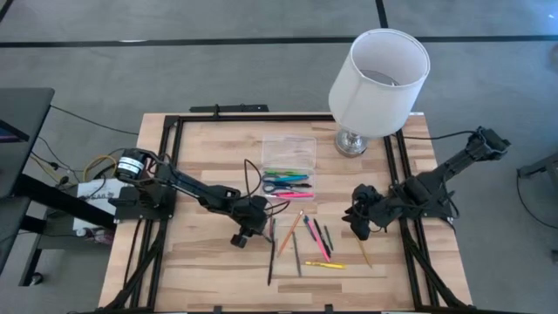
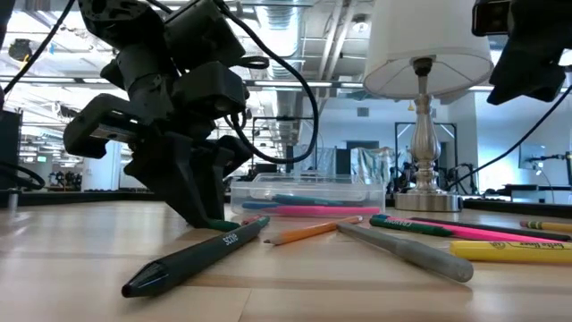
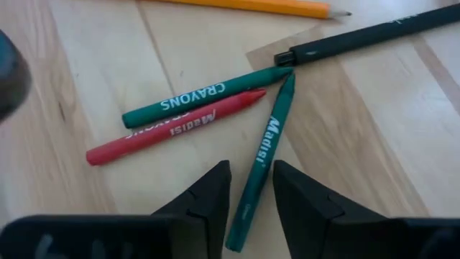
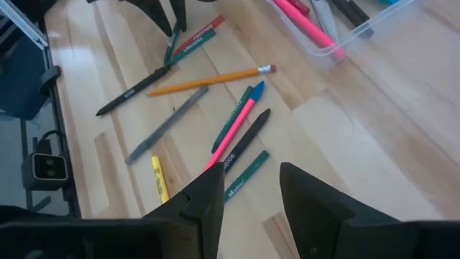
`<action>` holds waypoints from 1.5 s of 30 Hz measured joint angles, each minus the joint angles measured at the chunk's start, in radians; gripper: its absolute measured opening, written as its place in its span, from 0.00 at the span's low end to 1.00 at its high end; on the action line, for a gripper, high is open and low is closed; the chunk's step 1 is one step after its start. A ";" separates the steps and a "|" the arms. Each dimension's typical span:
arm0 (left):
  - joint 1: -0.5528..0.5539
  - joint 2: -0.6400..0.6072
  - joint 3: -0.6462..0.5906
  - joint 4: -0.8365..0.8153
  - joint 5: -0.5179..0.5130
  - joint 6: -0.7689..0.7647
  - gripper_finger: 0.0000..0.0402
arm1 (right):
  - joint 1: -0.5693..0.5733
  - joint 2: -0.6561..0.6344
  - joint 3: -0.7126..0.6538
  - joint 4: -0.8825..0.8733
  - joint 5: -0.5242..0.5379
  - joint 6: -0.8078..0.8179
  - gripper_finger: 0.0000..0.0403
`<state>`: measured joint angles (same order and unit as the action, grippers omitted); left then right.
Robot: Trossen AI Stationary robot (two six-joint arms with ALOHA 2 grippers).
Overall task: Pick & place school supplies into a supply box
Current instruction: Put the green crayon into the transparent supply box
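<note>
- The left gripper (image 3: pixel 250 198) is down at the table, its two fingers (image 3: pixel 208 194) parted on either side of a green crayon (image 3: pixel 260 169); the crayon lies between them, and whether they already pinch it cannot be told
- Just ahead of those fingers lie a second green crayon (image 3: pixel 205 97) and a red crayon (image 3: pixel 172 127), side by side and touching, with a black pen (image 3: pixel 374 34) and an orange pencil (image 3: pixel 251 6) farther out
- The supply box (image 1: pixel 289 155), clear and open, sits beyond the left gripper toward the lamp (image 1: pixel 377 78), already holding a few supplies
- The right gripper (image 4: pixel 248 191) hangs above the table with fingers apart and nothing between them; below it lie a pink marker (image 4: pixel 233 133) and a yellow crayon (image 4: pixel 159 178)
</note>
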<state>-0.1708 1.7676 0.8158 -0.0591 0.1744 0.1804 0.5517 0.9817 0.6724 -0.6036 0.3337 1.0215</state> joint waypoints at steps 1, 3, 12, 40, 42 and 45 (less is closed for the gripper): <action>-0.003 0.000 0.000 -0.008 -0.004 -0.009 0.23 | 0.004 0.000 0.000 -0.002 0.009 0.000 0.31; -0.010 0.000 0.000 -0.011 -0.008 -0.032 0.19 | 0.008 0.000 0.000 0.000 0.018 0.000 0.31; -0.039 -0.001 0.000 -0.049 -0.020 -0.120 0.03 | 0.009 0.000 0.000 -0.007 0.036 0.000 0.31; -0.002 -0.152 0.036 -0.156 -0.106 -0.344 0.05 | 0.009 0.000 0.000 -0.033 0.035 -0.007 0.31; 0.024 -0.170 0.045 -0.163 -0.122 -0.329 0.05 | 0.009 0.000 0.000 -0.033 0.035 -0.007 0.31; 0.069 -0.189 0.080 -0.147 -0.166 -0.294 0.05 | 0.009 0.000 0.000 -0.033 0.035 -0.002 0.31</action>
<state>-0.1016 1.5787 0.8956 -0.2064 0.0081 -0.1134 0.5610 0.9817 0.6724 -0.6362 0.3691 1.0200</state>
